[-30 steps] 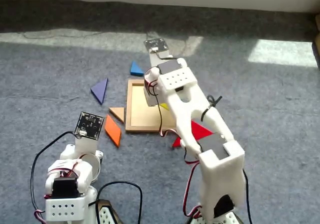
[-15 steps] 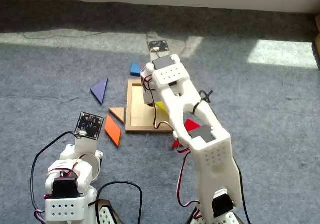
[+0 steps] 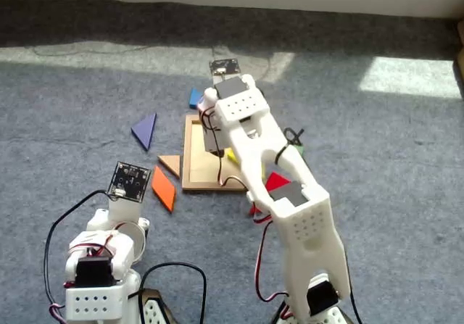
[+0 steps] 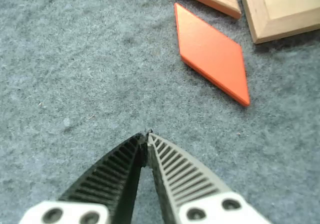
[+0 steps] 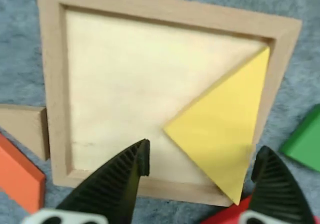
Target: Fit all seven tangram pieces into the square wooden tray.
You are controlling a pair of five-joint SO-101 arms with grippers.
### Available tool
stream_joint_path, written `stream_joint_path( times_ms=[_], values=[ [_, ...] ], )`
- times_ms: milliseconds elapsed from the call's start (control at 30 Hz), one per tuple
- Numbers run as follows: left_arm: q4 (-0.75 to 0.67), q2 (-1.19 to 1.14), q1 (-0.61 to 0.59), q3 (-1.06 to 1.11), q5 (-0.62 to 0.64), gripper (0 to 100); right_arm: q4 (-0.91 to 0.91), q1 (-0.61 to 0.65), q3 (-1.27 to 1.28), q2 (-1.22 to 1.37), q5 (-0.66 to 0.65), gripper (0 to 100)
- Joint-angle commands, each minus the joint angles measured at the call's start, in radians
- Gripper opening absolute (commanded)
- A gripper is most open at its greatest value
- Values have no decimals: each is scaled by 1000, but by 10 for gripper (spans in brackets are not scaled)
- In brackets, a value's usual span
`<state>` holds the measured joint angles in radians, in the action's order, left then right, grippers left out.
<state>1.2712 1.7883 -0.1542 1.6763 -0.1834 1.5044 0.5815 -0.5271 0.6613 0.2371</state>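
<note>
The square wooden tray (image 5: 165, 6) holds a yellow triangle (image 5: 225, 129) with one corner resting up on the rim. My right gripper (image 5: 202, 161) hangs open just above the tray, over the yellow triangle's inner corner, and holds nothing. In the high view the right arm reaches across the tray (image 3: 190, 157), hiding much of it. My left gripper (image 4: 146, 134) is shut and empty, low over the carpet near the orange parallelogram (image 4: 212, 53). Around the tray lie a wood-coloured triangle (image 3: 170, 164), a purple triangle (image 3: 145, 130), a blue triangle (image 3: 196, 98), a green piece (image 3: 297, 150) and a red piece (image 3: 275, 183).
Everything lies on grey carpet. The left arm's base (image 3: 101, 266) sits at the front left with cables beside it. Open carpet stretches to the left of the purple triangle and to the right of the green piece.
The right arm has swung leftward and drawn back slightly over the tray, uncovering the green piece. The left arm has not moved.
</note>
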Motion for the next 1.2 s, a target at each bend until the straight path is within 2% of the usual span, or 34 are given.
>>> stream_joint_path(
  times_ms=[0, 133, 300, 633, 900, 1167],
  values=[
    [-14, 31, -13, 19, 5, 5, 8, 19, -53, -27, 3, 310],
    [-14, 31, -13, 19, 5, 5, 8, -2, -48, -24, 2, 301],
    [-14, 31, -13, 19, 5, 5, -24, -1, -44, -22, 2, 219],
    [-14, 31, -13, 19, 5, 5, -28, 21, -42, -18, 2, 219],
    [-14, 31, -13, 19, 5, 5, -18, 53, -87, 101, 2, 219],
    [-14, 31, -13, 19, 5, 5, 163, 47, -285, 102, 0, 219]
  ],
)
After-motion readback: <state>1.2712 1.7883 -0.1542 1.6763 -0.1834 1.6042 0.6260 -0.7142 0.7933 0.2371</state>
